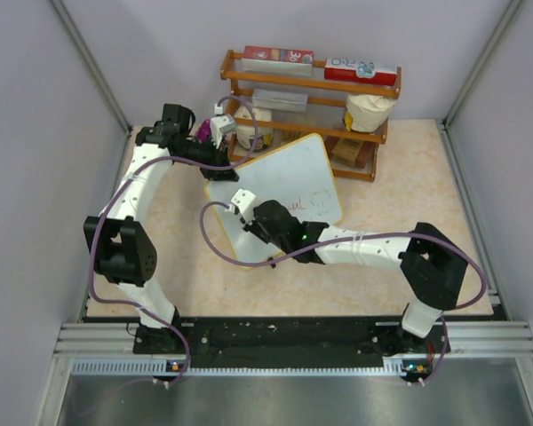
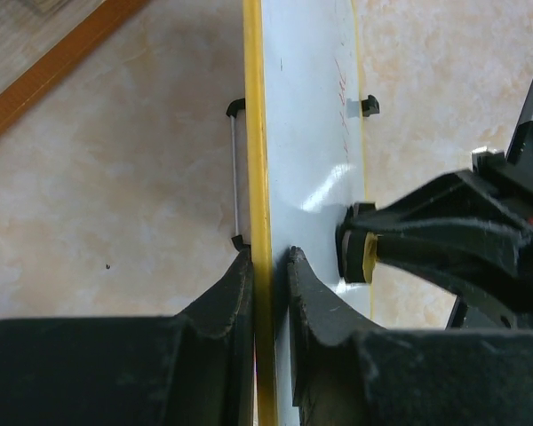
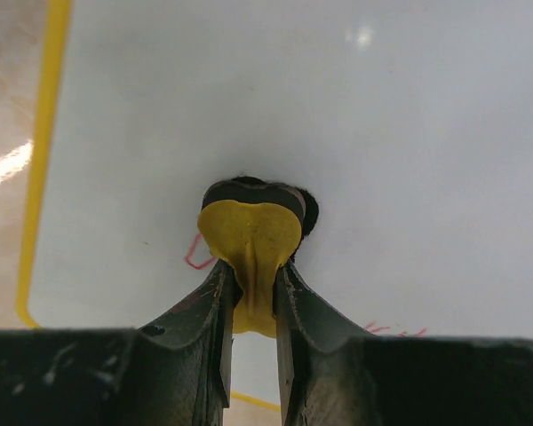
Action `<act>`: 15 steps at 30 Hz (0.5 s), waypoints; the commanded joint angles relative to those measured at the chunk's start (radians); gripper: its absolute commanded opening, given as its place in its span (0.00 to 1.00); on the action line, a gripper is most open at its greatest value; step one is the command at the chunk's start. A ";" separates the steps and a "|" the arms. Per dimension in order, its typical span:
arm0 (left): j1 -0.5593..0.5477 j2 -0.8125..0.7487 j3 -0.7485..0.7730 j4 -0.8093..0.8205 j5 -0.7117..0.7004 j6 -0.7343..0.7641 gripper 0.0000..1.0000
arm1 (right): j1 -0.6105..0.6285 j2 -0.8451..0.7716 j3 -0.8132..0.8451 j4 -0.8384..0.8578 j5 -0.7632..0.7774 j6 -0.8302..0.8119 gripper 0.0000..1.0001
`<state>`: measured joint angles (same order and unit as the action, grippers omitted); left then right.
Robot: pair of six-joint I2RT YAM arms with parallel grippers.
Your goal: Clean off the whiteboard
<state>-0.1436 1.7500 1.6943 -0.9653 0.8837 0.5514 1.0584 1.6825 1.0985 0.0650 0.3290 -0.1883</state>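
The whiteboard (image 1: 289, 182) sits in the middle of the table (image 1: 409, 177), just in front of a wooden shelf (image 1: 311, 84) stacked with boxes and bags. Seen from above it is turned at an angle, one corner pointing toward the shelf. From the left wrist view the whiteboard (image 2: 311, 133) looks almost edge-on, so it is tipped up rather than lying flat. I cannot tell whether its lower edge touches the table. The small black ends of another thing stick out from behind its frame.

The left claw (image 1: 211, 169) has hold of the board's left corner. Up close, the left claw (image 2: 271, 262) is clenched on the thin yellow frame (image 2: 256, 133), one finger on each face of the board.

The right claw (image 1: 251, 211) reaches across the lower left part of the white surface. In its own camera the right claw (image 3: 253, 284) is pinched tight on the yellow grip of an eraser (image 3: 249, 235), whose dark pad is pressed flat against the whiteboard (image 3: 355, 115). The left wrist camera shows the same eraser (image 2: 359, 255) touching the board's face.

Red marker strokes (image 3: 195, 253) show beside the pad and further along the board (image 2: 342, 98). From above, faint writing (image 1: 295, 206) lies to the right of the eraser.
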 commanded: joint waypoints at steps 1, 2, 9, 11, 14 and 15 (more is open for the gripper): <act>-0.028 -0.030 -0.012 0.014 0.023 0.061 0.00 | 0.061 0.111 0.084 0.032 -0.084 0.044 0.00; -0.028 -0.030 -0.012 0.013 0.023 0.061 0.00 | 0.072 0.118 0.098 0.026 -0.084 0.046 0.00; -0.031 -0.032 -0.013 0.013 0.020 0.058 0.00 | 0.109 0.135 0.113 0.015 -0.053 0.032 0.00; -0.034 -0.032 -0.012 0.013 0.020 0.056 0.00 | 0.109 0.135 0.110 0.016 -0.022 0.023 0.00; -0.036 -0.033 -0.010 0.014 0.020 0.053 0.00 | 0.106 0.120 0.090 0.036 0.036 -0.016 0.00; -0.037 -0.035 -0.010 0.016 0.018 0.054 0.00 | 0.103 0.114 0.084 0.045 0.042 -0.020 0.00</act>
<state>-0.1444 1.7500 1.6920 -0.9619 0.8856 0.5510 1.1625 1.7683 1.1828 0.0631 0.3424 -0.1856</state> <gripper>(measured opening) 0.187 0.189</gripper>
